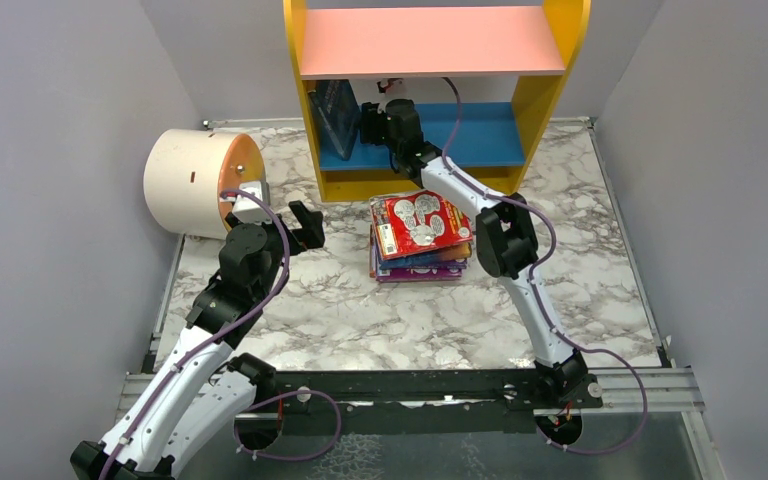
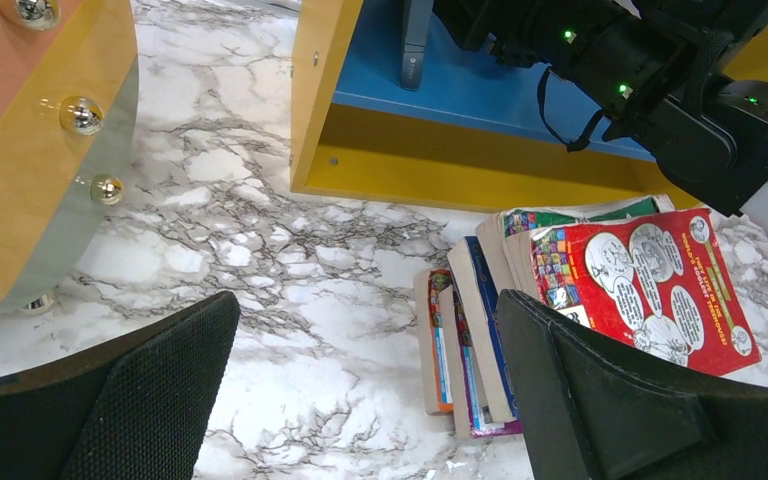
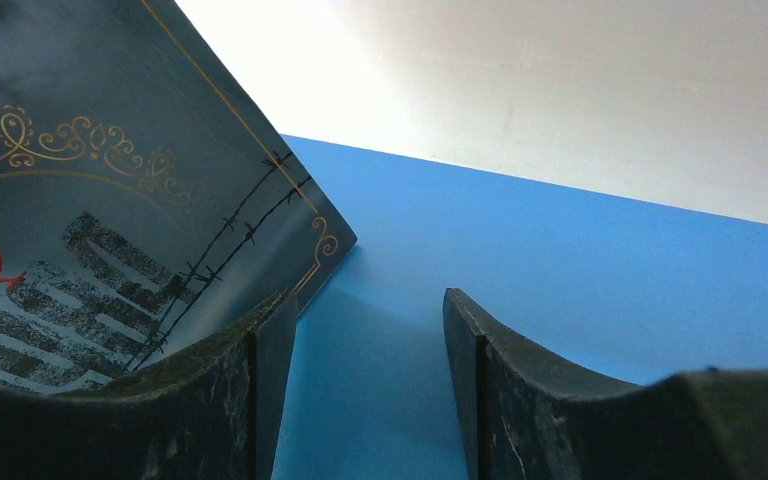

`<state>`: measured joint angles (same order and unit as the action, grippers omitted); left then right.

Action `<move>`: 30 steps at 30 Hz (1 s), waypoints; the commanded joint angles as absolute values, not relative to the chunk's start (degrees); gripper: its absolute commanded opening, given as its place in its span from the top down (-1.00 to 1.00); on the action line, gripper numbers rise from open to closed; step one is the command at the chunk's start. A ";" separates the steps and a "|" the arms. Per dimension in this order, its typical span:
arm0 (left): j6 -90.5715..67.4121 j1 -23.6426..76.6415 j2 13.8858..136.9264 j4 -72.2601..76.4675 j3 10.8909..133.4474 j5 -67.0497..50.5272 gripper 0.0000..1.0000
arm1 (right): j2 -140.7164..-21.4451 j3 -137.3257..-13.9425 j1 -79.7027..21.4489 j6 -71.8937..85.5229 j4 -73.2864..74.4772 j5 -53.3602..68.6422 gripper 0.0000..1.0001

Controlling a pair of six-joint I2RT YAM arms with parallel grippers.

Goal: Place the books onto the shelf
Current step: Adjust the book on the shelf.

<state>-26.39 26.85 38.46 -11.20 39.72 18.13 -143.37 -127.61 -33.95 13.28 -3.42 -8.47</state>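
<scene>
Dark book [image 3: 110,200]: leans against shelf [image 1: 490,135] left panel, standing unaided.
Right claw [image 3: 370,310]: spread, empty, beside it.
Left claw [image 2: 365,320]: spread wide, idle.
Stack [image 1: 420,235]: table [image 1: 310,300] centre, within reach.

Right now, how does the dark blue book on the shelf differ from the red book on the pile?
The dark blue book stands on edge, tilted, on the blue lower board of the shelf; the red book lies flat atop the pile on the table. The dark blue book's cover bears gold ornament; the red book's has white cartoon pictures. Both are fairly thick books.
</scene>
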 commanded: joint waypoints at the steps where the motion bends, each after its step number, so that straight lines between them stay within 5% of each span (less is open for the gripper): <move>1: -26.12 26.81 37.54 -10.80 40.96 19.69 -0.98 | -145.52 -129.39 -34.05 13.62 -3.95 -5.80 -0.10; 30: -25.60 26.81 37.37 -11.23 41.16 20.70 -0.98 | -147.43 -132.00 -36.03 12.53 -5.21 -3.73 -0.10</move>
